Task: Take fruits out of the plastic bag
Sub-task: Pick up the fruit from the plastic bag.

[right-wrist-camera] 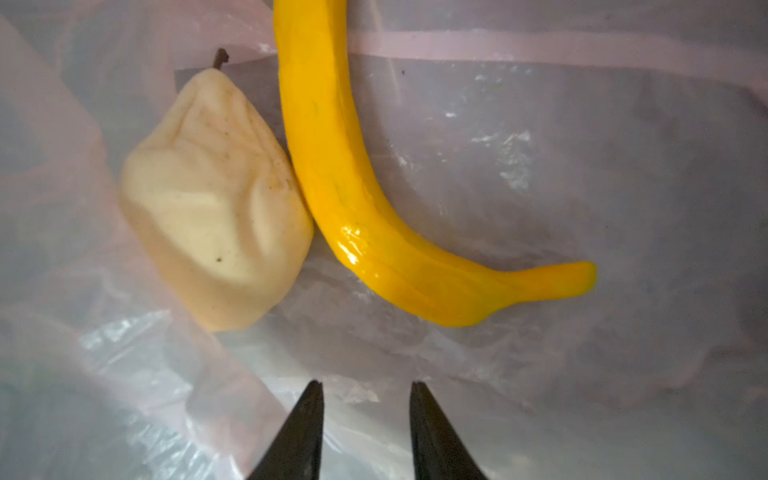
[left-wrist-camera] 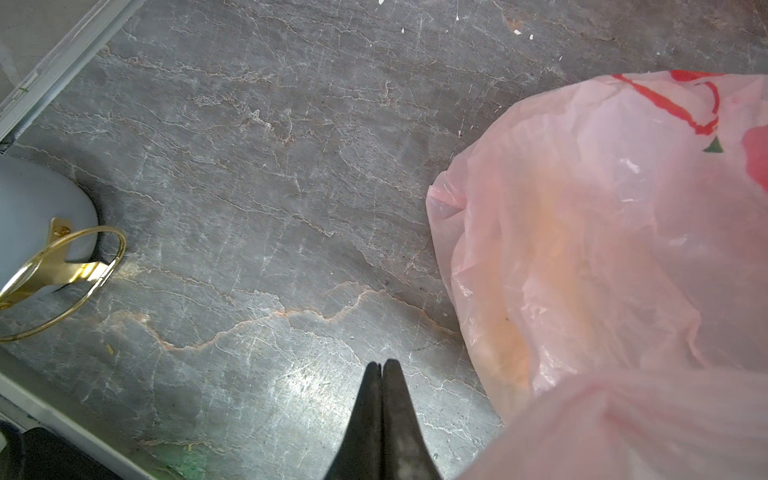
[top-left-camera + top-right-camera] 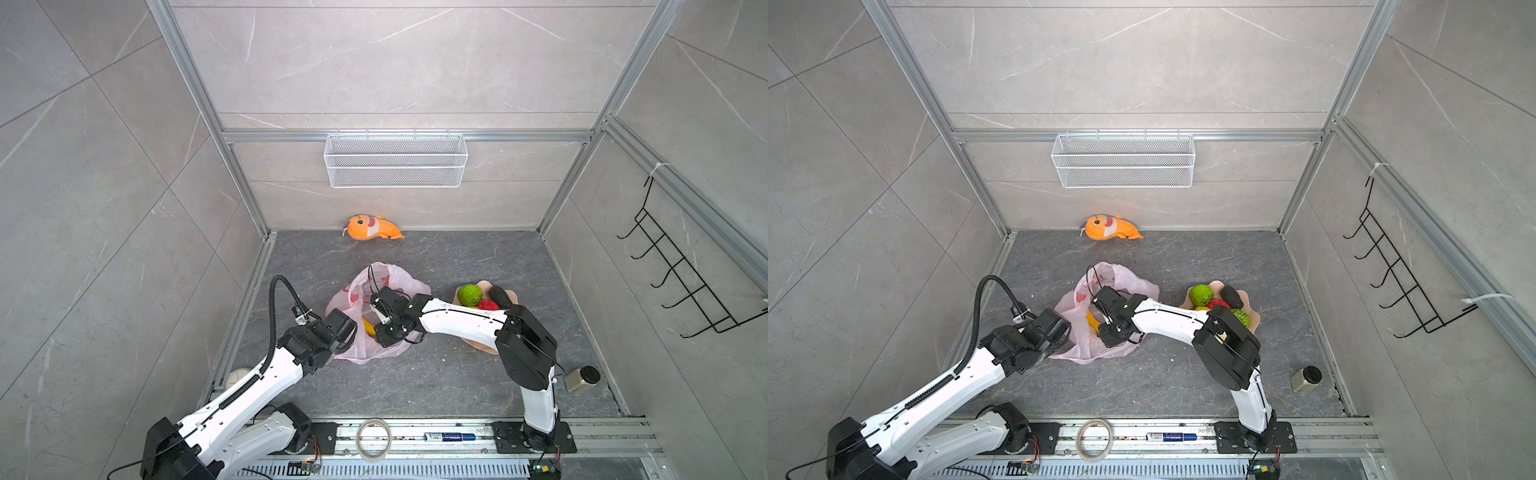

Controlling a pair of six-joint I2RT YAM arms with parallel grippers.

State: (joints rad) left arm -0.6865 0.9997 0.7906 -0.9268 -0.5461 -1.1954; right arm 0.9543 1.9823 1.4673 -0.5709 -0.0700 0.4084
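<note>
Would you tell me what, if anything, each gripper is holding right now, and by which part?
Nothing visibly. The right gripper hangs open inside the plastic bag, short of the banana; the left gripper is shut with bare tips.

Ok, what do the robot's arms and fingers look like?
Both arms have white shells with black joints. The left arm carries a ribbed black cable hose; the right arm has thin black wires. The fingers are dark and taper to points.

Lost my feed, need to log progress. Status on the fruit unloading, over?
Left gripper shut beside plastic bag. Right gripper open, empty, inside bag above banana and beige pear. Green ball, avocado, red piece on plate. Nothing between jaws and fruit.
</note>
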